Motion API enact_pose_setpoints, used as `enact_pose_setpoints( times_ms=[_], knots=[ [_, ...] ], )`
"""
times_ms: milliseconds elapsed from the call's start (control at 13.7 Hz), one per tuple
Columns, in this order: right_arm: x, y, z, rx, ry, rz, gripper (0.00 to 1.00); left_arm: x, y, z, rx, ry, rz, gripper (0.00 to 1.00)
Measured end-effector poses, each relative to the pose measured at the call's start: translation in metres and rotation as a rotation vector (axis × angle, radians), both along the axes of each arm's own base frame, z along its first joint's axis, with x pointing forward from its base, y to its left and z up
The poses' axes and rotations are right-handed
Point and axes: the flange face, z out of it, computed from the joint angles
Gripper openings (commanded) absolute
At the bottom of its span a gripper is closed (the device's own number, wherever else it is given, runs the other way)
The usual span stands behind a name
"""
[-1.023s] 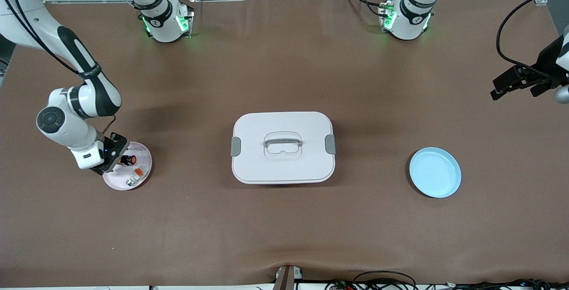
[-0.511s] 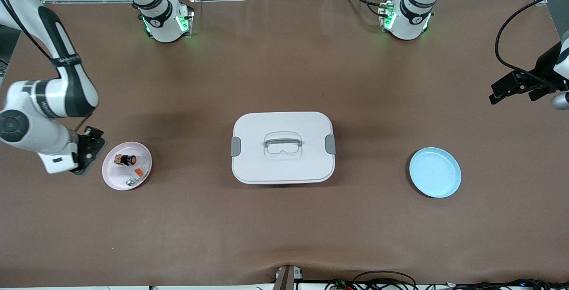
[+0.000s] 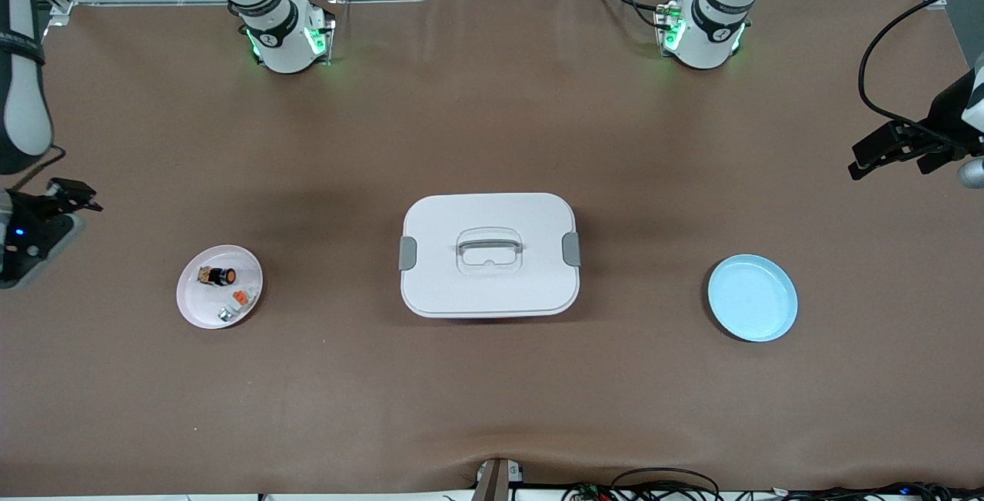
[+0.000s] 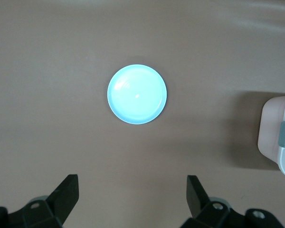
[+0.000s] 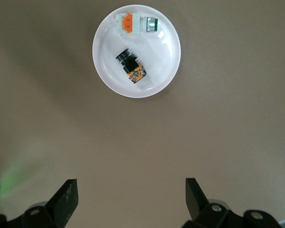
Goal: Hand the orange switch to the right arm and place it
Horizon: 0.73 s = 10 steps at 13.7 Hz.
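Note:
The orange switch (image 3: pixel 219 276) (image 5: pixel 131 66), a stubby black cylinder with an orange face, lies on its side in a small pinkish-white plate (image 3: pixel 196 305) (image 5: pixel 164 71) toward the right arm's end of the table. My right gripper (image 3: pixel 69 197) (image 5: pixel 130 190) hangs open and empty over bare table beside that plate, apart from it. Over the table edge at the left arm's end, my left gripper (image 3: pixel 869 154) (image 4: pixel 133 187) waits, open and empty.
A grey-white piece with an orange tab (image 3: pixel 238 299) (image 5: pixel 133 23) shares the plate with the switch. A white lidded box (image 3: pixel 490 286) (image 4: pixel 280 137) with a handle stands mid-table. A light blue plate (image 3: pixel 752 297) (image 4: pixel 137 94) lies toward the left arm's end.
My right gripper has drawn away from the pinkish plate toward the table's end, leaving the switch lying on the plate. The left arm has barely moved.

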Motion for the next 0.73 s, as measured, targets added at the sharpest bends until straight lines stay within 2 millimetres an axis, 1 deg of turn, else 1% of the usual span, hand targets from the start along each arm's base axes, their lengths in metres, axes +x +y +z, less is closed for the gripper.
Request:
enact_pose_setpoints(
  times_ms=[146,292,511,730],
  knots=[
    [-0.005,-0.009,0.015,-0.006,-0.023,-0.026,1.00,-0.001,-0.001,0.002,0.000,-0.001,-0.001,1.00],
    [-0.010,-0.011,0.027,-0.022,-0.033,-0.099,1.00,-0.002,-0.001,0.007,0.000,-0.007,-0.002,1.00],
    [-0.021,0.005,0.046,-0.019,-0.036,-0.277,1.00,-0.003,-0.001,0.011,0.000,-0.015,-0.002,1.00],
    [-0.029,0.015,0.067,-0.015,-0.057,-0.350,1.00,-0.004,-0.004,0.017,0.000,-0.026,-0.007,1.00]
  ],
)
